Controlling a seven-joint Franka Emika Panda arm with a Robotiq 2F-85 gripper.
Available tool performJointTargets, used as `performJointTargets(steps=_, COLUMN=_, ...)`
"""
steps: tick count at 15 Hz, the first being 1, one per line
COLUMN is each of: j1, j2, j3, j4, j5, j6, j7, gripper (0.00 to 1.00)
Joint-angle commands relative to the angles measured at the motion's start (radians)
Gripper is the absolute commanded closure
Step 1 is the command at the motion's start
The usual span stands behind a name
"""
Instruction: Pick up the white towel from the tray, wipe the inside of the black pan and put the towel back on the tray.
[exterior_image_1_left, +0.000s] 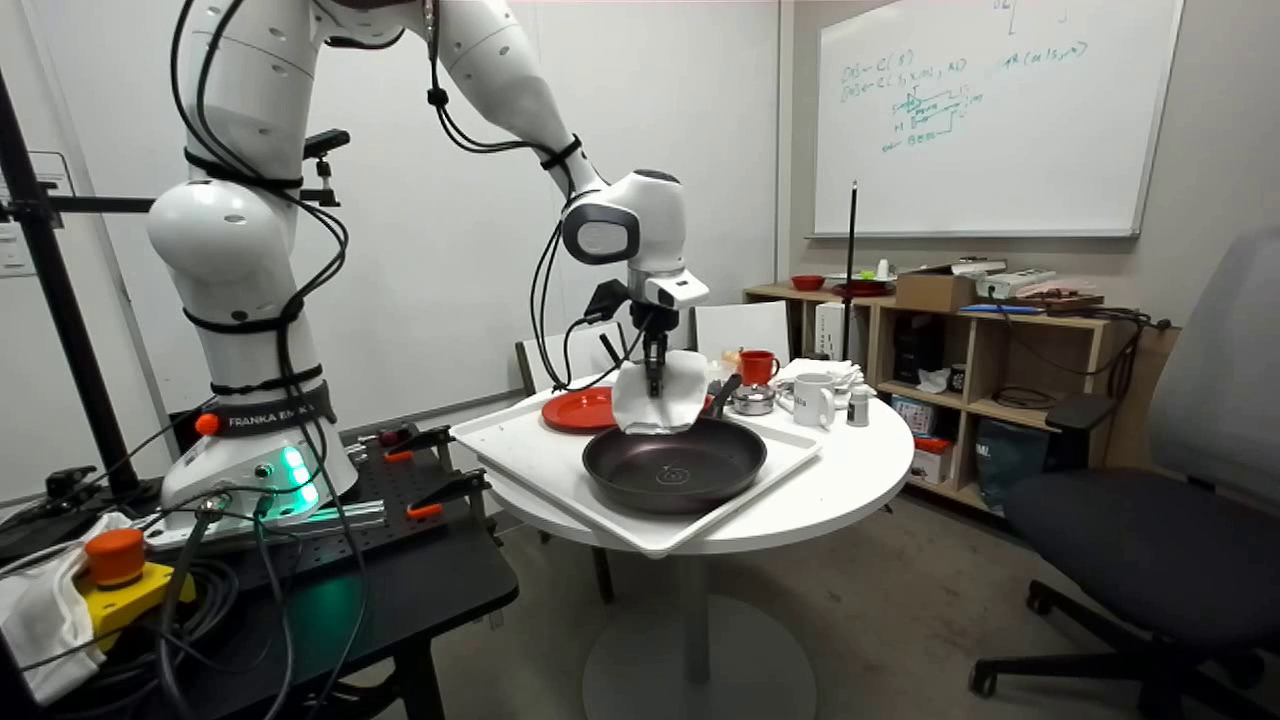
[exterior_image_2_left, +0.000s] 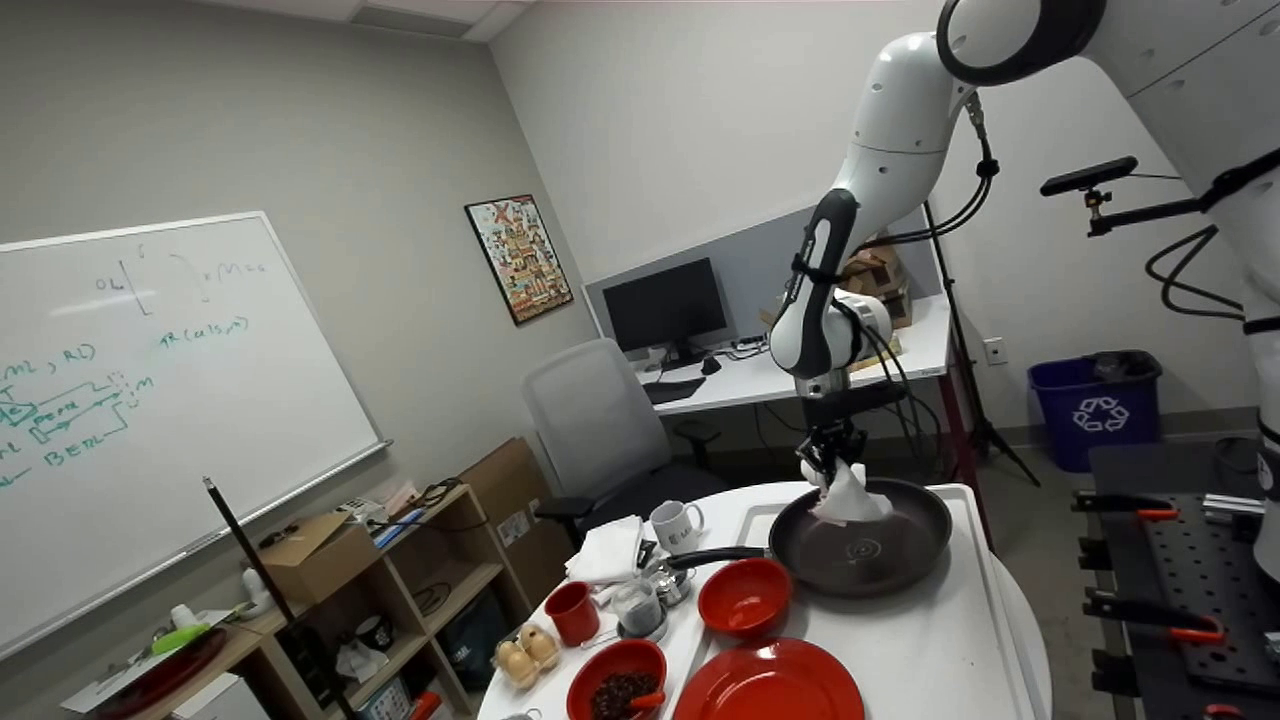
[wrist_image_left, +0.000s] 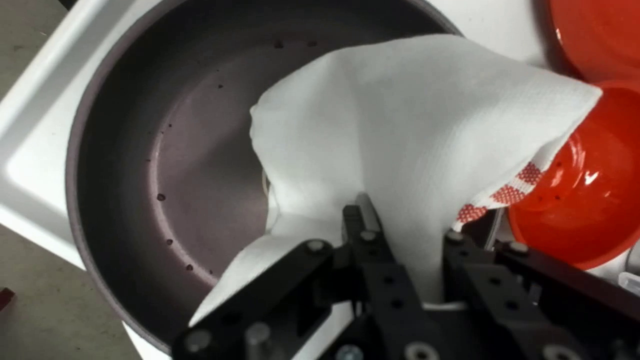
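We see the white towel (wrist_image_left: 390, 125), creased and red-checked along one edge, pinched by the gripper (wrist_image_left: 407, 225) over the black pan (wrist_image_left: 205, 170).

We get bright, even light. In the wrist view, soft shadow dims the pan (wrist_image_left: 200, 190), glare flecks the bowl (wrist_image_left: 585, 210) beside it, and the gripper (wrist_image_left: 407, 230) above it looks blurred.
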Motion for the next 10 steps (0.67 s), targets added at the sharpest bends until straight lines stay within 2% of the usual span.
performJointTargets(steps=1, j1=0.022, j2=0.081, j3=-0.036, j4=0.026, j5=-0.086, j6=0.106, j7=0.116, gripper=0.94)
performJointTargets(steps=5, j1=0.041, j2=0.186, j3=-0.093, j4=0.058, j5=-0.177, j6=0.151, j7=0.201, gripper=0.94)
performJointTargets(steps=10, j1=0.039, j2=0.273, j3=-0.128, j4=0.111, j5=-0.242, j6=0.069, j7=0.209, gripper=0.94)
